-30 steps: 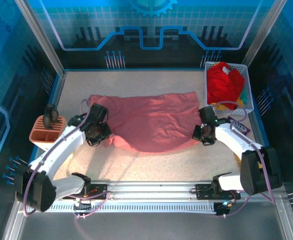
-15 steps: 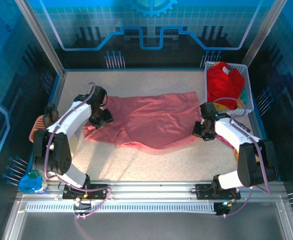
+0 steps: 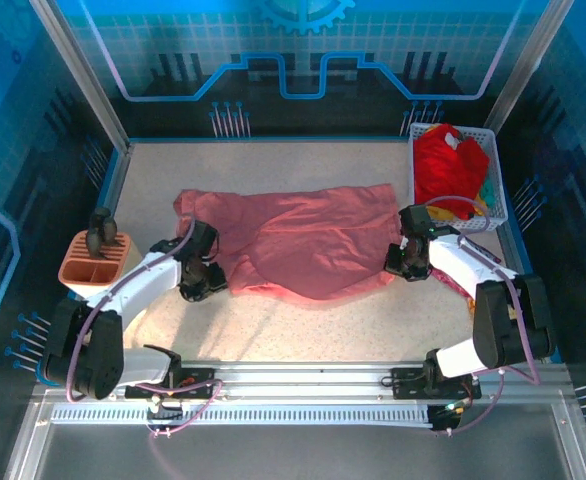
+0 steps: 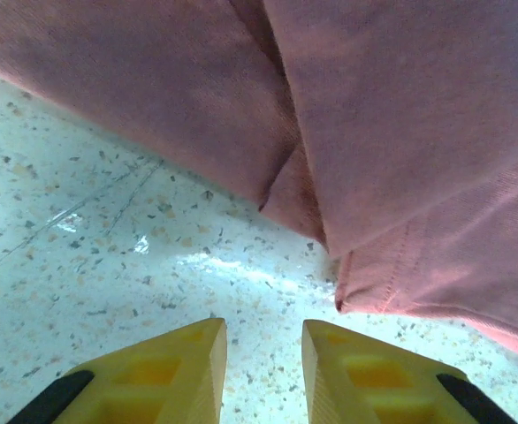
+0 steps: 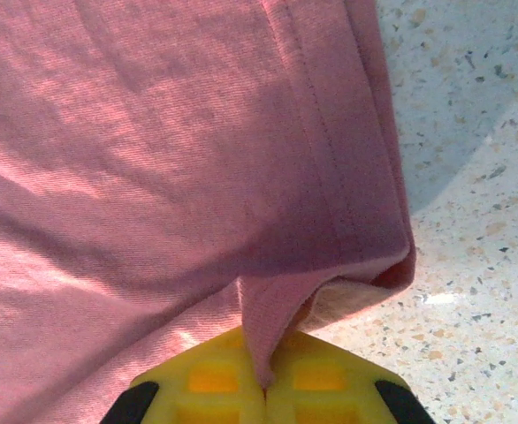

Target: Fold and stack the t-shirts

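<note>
Top view, pink t-shirt (image 3: 303, 240): lies rumpled across the middle of the table (image 3: 303, 320), its long side running left to right, partly folded over itself.
Top view, red t-shirt (image 3: 441, 168): bunched in the white basket (image 3: 490, 140) at the far right corner, with yellow and green cloth (image 3: 487, 192) at its near side.
Top view, left gripper (image 3: 201, 276): down at the pink t-shirt's near left edge; from here I cannot tell how its fingers stand.
Top view, right gripper (image 3: 405, 262): at the shirt's near right corner, just near of the basket.
Top view, orange holder (image 3: 93, 260): at the left edge of the table, a dark object standing in it.
Left wrist view, left gripper (image 4: 263, 331): the two yellow fingers (image 4: 193, 362) stand a little apart with bare speckled table (image 4: 91, 238) between them, holding nothing.
Left wrist view, pink t-shirt (image 4: 400, 132): its stitched hem lies just beyond the fingertips, apart from them, one layer overlapping another.
Right wrist view, right gripper (image 5: 264, 371): yellow fingers (image 5: 210, 380) pressed together, pinching a narrow fold of the cloth.
Right wrist view, pink t-shirt (image 5: 153, 132): spreads away from the pinch to the left, its hemmed edge curling under at the right beside bare table (image 5: 480, 177).
</note>
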